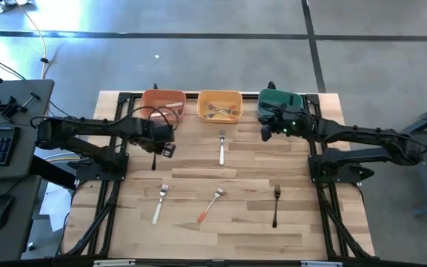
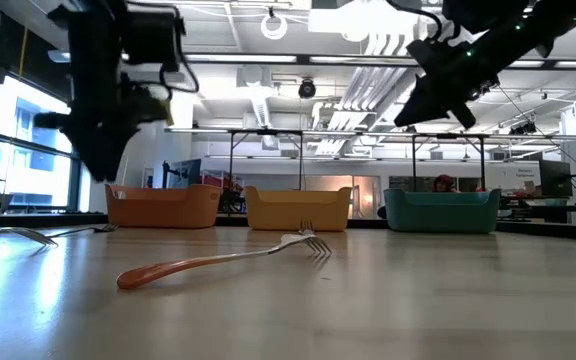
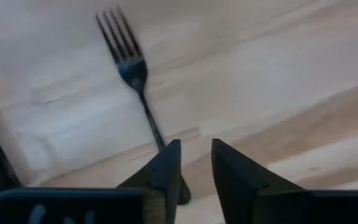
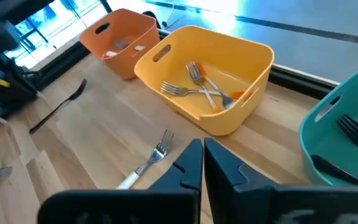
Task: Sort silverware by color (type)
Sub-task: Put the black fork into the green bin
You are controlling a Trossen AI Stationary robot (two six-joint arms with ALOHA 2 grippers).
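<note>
High view: the left gripper (image 1: pixel 164 145) hangs over the light wooden slatted table (image 1: pixel 302 230), in front of the orange plastic bin (image 1: pixel 162 102), right above a black-handled metal fork (image 1: pixel 154 159). The right gripper (image 1: pixel 267 130) sits by the teal plastic bin (image 1: pixel 279 99). The yellow plastic bin (image 1: pixel 220 104) between them holds a few forks. Loose on the table: a white-handled fork (image 1: pixel 222 146) near the yellow bin, a second white-handled fork (image 1: pixel 160 202), an orange-red-handled fork (image 1: pixel 210 205) and another black-handled fork (image 1: pixel 276 205) in the front row.

Low view: orange-red fork lies flat closest to camera, tines pointing toward the bins. Both arms are up off the table.

Left wrist view: jaws slightly spread, a narrow gap showing, empty; the black fork lies flat beyond the fingertips (image 3: pixel 169 163), handle running under them.

Right wrist view: jaws nearly pressed together, a thin slit left, holding nothing. Forks lie in the yellow bin, dark forks in the teal one; something pale lies in the orange bin, cannot tell what.
</note>
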